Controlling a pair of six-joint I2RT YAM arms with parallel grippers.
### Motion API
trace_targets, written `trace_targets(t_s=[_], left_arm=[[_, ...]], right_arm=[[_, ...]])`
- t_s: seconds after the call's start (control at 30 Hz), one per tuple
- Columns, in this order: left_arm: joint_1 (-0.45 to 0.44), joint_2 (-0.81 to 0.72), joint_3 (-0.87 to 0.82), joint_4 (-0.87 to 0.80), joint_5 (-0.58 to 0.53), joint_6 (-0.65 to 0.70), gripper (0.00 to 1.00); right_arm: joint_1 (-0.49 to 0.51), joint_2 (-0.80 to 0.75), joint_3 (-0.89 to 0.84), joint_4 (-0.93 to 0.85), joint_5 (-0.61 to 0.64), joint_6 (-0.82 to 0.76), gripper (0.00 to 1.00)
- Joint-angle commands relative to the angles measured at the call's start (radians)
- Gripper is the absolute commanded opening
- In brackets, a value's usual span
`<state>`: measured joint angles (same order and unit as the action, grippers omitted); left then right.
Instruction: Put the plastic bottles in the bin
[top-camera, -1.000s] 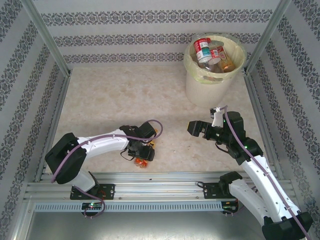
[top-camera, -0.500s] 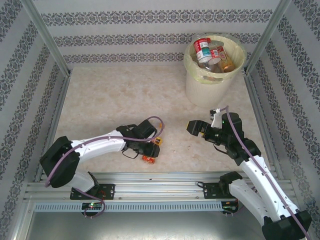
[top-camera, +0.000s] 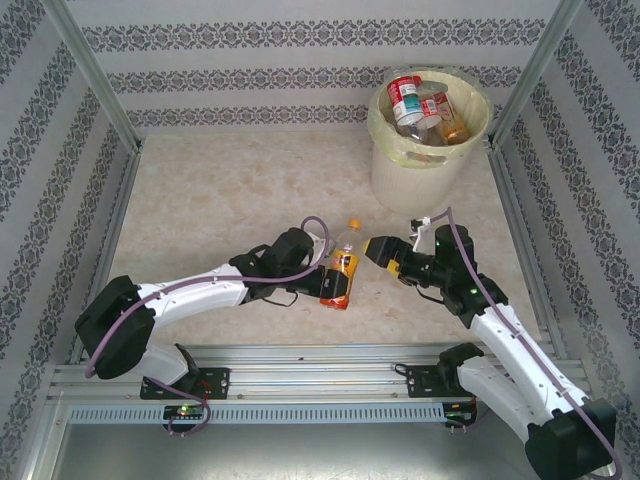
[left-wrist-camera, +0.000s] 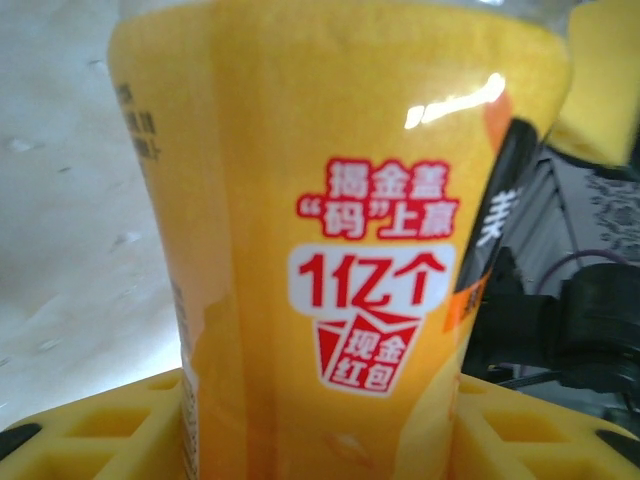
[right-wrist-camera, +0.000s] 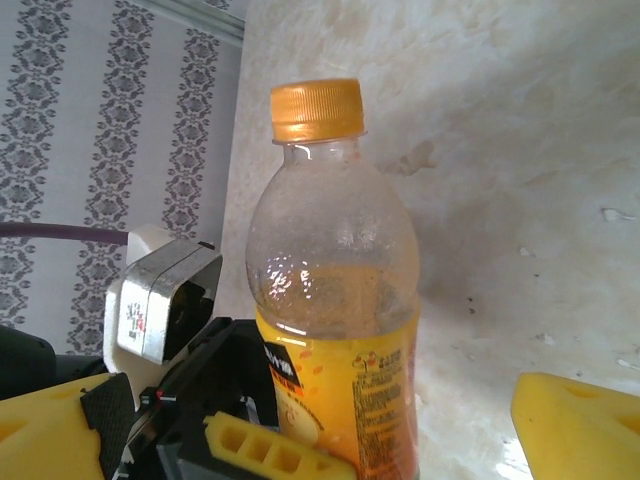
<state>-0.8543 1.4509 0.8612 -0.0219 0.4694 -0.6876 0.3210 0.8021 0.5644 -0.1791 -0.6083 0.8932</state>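
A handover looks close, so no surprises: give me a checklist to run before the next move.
1. Left gripper shut on the orange-labelled bottle: ok.
2. Right gripper open: ok.
3. Bottle centred ahead of the right gripper's fingers, wrist view: ok.
4. Right fingers far enough around the bottle to close: cannot tell.
5. Orange cap on: ok.
6. Bin upright, mouth unobstructed: ok.

Orange-labelled bottle (left-wrist-camera: 330, 250): in left wrist view, cap and base are cut off by the top and bottom edges, small side print blurred. Right wrist view crops its base too. Bottles (top-camera: 420, 105) in the bin (top-camera: 385, 175): lower ones hidden behind rim, labels too small to read.
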Motion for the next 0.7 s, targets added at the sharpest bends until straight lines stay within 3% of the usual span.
trace_targets(t_s=[0.0,0.4,0.67], left_arm=[[-0.025,0.002,-0.009,0.133,0.066,-0.026,0.55],[-0.073,0.025,0.021,0.185,0.084,-0.007,0.56],[-0.083,0.022,0.019,0.209,0.079,0.010,0.58]], right_arm=[[0.016,0.013,-0.011,0.064,-0.021,0.016,0.97],[0.055,0.069,-0.012,0.077,0.014,-0.007,0.95],[0.061,0.062,-0.001,0.058,0.032,-0.015,0.79]])
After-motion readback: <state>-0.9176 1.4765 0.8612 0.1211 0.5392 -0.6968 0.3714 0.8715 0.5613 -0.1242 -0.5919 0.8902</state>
